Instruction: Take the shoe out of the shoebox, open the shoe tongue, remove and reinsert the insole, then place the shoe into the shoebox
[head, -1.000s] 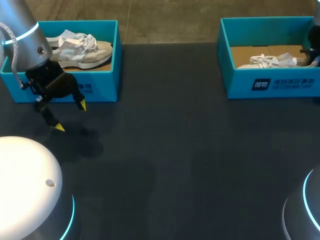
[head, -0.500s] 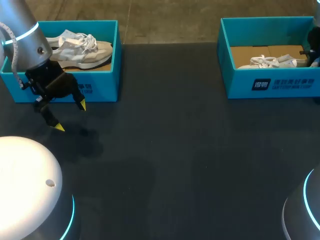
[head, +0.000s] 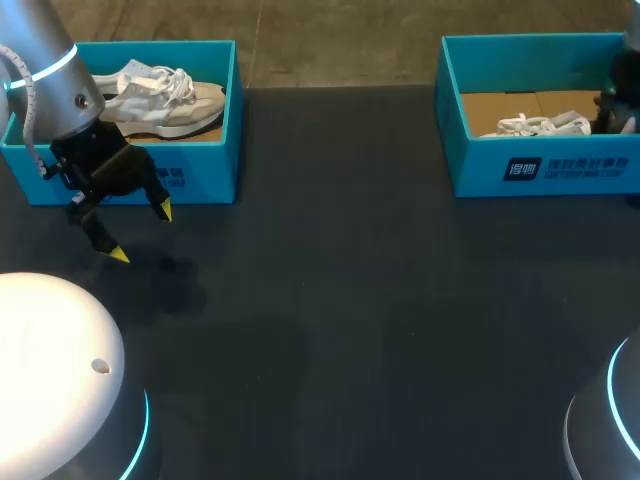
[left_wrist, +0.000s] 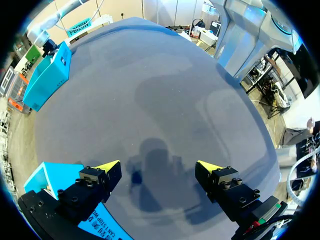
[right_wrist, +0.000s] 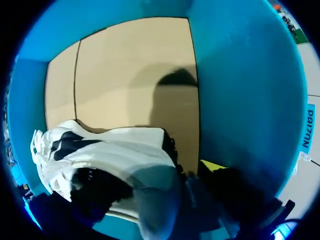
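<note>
**Head view.** White shoe (head: 530, 125): lies on its side inside the right shoebox (head: 545, 168), at the far right corner of the surface (head: 350, 300). Right end effector (head: 614, 112): down inside the same box, at the shoe's end nearest the right edge; it is opening. Left shoebox (head: 200, 178): teal, at the far left corner, holding a grey-and-white shoe (head: 160, 97) that stands on its sole. Left end effector (head: 140, 233): released, yellow tips wide apart, holding nothing, over bare surface just in front of the left shoebox and well apart from the white shoe. Surface: dark and matte.

**Left wrist view.** Left end effector spread open above the dark surface, nothing between the tips. One teal corner of the left shoebox shows just beside one finger. The right shoebox stands at the upper left, along the same edge of the surface.

**Right wrist view.** Interior of the right shoebox: teal walls, tan cardboard floor (right_wrist: 135, 75). The white shoe lies directly under and ahead of the right end effector, its heel end closest. One yellow tip shows just beside the heel, against the teal wall. The end effector is opening.
</note>
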